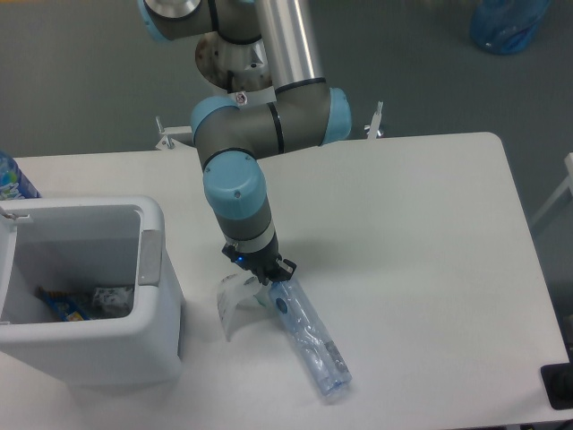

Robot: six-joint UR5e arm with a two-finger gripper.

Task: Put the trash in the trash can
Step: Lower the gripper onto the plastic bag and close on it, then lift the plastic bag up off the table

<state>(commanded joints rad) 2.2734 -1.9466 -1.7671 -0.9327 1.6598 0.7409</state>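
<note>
While the arm reaches straight down onto the table (pixel 421 233), the gripper (pixel 266 277) sits at the top end of the crushed clear bottle (pixel 309 338), right of the trash can (pixel 152 305). Finger state: can't tell. The wrist body hides the tips from this overhead angle, so no call on whether they're spread or clamped on anything.

Bottle lies flat on the table, to the right of the can and apart from it, long axis running diagonally away from the can toward the near edge. Blue round mark faces up, just below the gripper.

Wrapper (pixel 235 299), translucent white and crumpled, lies between the can and the bottle's top end. It's just beside the gripper and looks to be touching the bottle neck; contact with the gripper itself not resolvable.

Can is open, white, with a grey tab on the rim side facing the bottle. Some dark and blue scraps (pixel 76 305) sit at its bottom.

Behind the can at the far left edge, part of a labelled bottle (pixel 11 179). Far beyond the table on the floor, a blue bag (pixel 507 24).
</note>
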